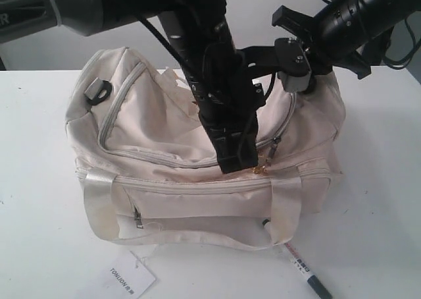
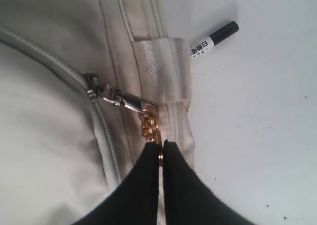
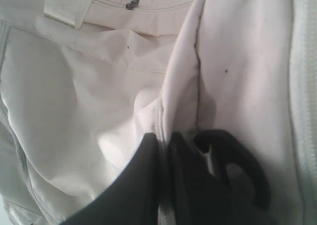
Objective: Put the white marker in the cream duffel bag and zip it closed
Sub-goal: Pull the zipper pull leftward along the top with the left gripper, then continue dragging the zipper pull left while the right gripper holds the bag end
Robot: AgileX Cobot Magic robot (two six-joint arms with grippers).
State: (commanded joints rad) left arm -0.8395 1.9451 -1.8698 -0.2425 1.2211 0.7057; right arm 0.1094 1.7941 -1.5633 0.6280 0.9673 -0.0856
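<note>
Taking the cream duffel bag (image 1: pixel 164 128) as the landmark: it sat on the white table (image 1: pixel 381 200), soft and slumped, with a white paper tag (image 1: pixel 125 279) printed in black letters lying on the table off its front left corner.

Over the middle of the bag's top, the left tool (image 2: pixel 162 144) came down from above. Its two dark fingers were pressed together on the gold zipper pull (image 2: pixel 148 126), which hung by a small metal clip from the grey slider at the near end of the curved zipper, just beside a satin strap handle (image 2: pixel 161 69).

The white marker (image 1: pixel 299 265) lay outside the bag, flat on the table off the bag's front right corner. One end was tucked under the strap handle and the dark cap end pointed away from the bag. It was slim and white, with a small printed label near the cap. Neither tool touched it; it lay below and to the right of the left tool.

At the bag's right end, the right tool (image 3: pixel 163 138) was pinched nearly closed on a raised fold of the cream fabric along a seam.
</note>
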